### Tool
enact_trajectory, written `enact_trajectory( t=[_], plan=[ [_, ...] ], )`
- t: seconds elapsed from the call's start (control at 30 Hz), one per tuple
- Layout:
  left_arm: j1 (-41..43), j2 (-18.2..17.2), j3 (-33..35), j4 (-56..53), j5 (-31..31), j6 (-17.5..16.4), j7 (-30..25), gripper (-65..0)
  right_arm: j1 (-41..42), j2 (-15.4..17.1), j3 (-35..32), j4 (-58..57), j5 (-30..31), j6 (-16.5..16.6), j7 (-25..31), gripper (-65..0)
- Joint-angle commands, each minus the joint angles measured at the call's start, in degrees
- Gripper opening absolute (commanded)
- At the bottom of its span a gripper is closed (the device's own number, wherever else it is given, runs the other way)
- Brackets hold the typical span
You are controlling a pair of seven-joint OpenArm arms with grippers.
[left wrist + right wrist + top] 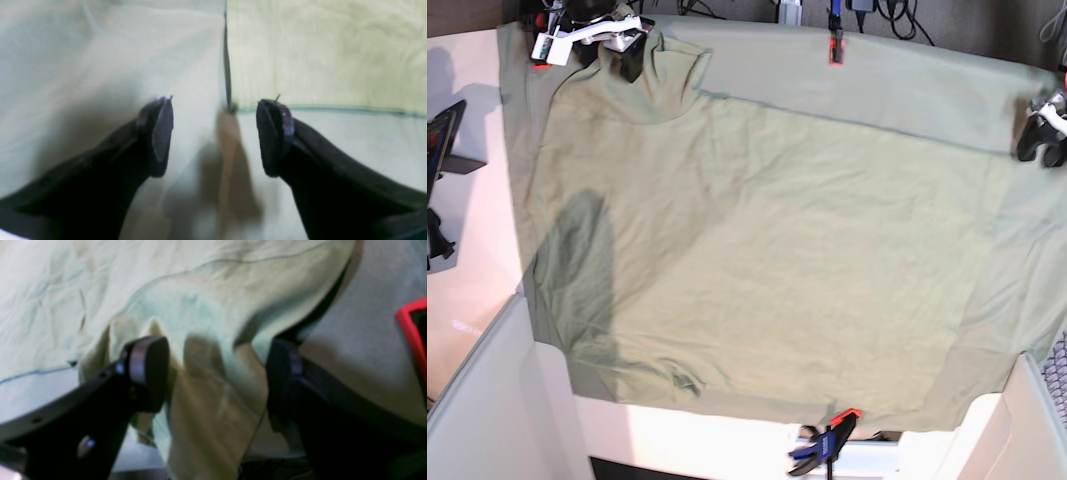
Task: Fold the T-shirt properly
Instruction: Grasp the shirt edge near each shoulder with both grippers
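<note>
Right hand (217, 373) astride lifted T-shirt (213, 323) fold

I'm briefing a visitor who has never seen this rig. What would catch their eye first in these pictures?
The big pale T-shirt spread flat across the greyer tablecloth, filling most of the base view. Next, the right gripper, with a raised bunch of shirt fabric between its open fingers at the far left corner. The left gripper is open over the shirt's corner, holding nothing, and orange clamps pin the tablecloth's edges.
</note>
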Motion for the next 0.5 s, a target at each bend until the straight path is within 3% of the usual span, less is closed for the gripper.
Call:
enact_trajectory(
  t=[0.0, 0.33, 0.47],
  plan=[
    [-1.29, -1.11, 0.39, -0.33, -1.14, -0.33, -0.98, -22.7, -0.5, 0.0, -0.2, 0.42, 0.24, 0.39, -1.22, -21.3],
    [-8.46, -0.22, 10.43, -6.16, -0.44, -0.55, 0.02, -22.7, -0.5, 0.0, -0.2, 0.44, -1.31, 0.39, -1.25, -21.3],
    [-8.37, 1.62, 10.97, -6.27, 2.1, -0.55, 0.55, -22.8, -0.5, 0.0, -0.2, 0.44, -1.29, 0.39, -1.25, -21.3]
  ],
)
